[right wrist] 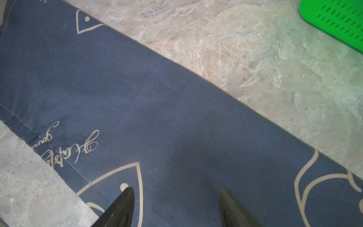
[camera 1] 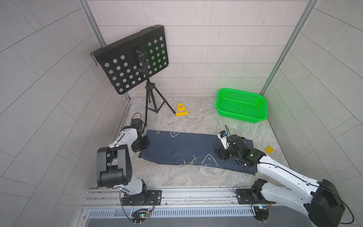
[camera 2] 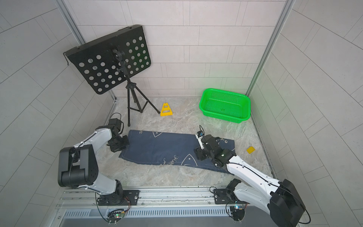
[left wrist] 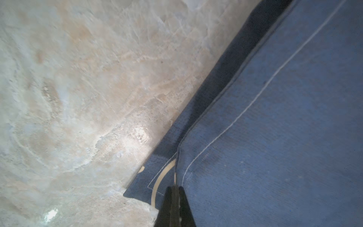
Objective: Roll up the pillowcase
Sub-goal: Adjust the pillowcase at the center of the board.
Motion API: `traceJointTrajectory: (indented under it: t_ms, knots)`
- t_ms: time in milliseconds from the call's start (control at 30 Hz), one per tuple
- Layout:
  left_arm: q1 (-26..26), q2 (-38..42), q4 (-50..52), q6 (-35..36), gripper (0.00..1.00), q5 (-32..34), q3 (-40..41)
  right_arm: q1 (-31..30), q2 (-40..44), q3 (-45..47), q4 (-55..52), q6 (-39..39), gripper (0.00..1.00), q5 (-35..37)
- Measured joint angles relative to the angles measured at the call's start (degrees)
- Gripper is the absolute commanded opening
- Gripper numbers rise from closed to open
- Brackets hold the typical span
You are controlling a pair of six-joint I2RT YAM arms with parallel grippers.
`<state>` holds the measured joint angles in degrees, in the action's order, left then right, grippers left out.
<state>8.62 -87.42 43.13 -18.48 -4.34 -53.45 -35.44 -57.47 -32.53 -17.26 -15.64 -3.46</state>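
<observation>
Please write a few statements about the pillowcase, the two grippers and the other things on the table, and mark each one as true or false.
1. The pillowcase is already rolled up. False: it lies flat on the table, with no roll begun.
2. The left gripper is shut on the pillowcase's edge. True.
3. The right gripper is shut. False: its fingers stand apart over the cloth.
4. The green basket is empty. True.
5. The yellow card lies on the pillowcase. False: it lies on the table beside it.
</observation>
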Motion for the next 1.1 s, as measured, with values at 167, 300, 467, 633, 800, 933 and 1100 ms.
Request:
traceJointTrajectory:
  t_ms: [167,300,467,633,800,933,1100]
  knots:
    - [0.0,2.8,1.2,1.5,0.00,-2.1,-2.7,0.0,-0.1,0.0,0.1,0.0,0.71,-0.2]
    - [0.0,3.8,1.4,3.0,0.00,-4.1,-3.5,0.0,-0.3,0.0,0.4,0.0,0.72,-0.4]
    - [0.0,4.4,1.3,4.6,0.00,-6.7,-3.9,0.0,-0.7,0.0,0.4,0.2,0.72,-1.0]
    - [0.0,4.6,0.8,5.6,0.00,-9.6,-7.9,0.0,-0.7,0.3,0.7,0.2,0.72,-1.5]
    - [0.0,5.6,0.2,7.7,0.00,-9.8,-10.4,0.0,-0.8,0.8,1.5,0.2,0.71,-2.2]
    - [0.0,5.9,-0.4,9.3,0.00,-9.4,-11.1,0.1,-1.9,1.2,2.4,0.1,0.70,-4.2]
    - [0.0,5.5,0.0,9.5,0.00,-9.3,-12.0,0.2,-4.1,1.9,4.1,-1.2,0.69,-7.8]
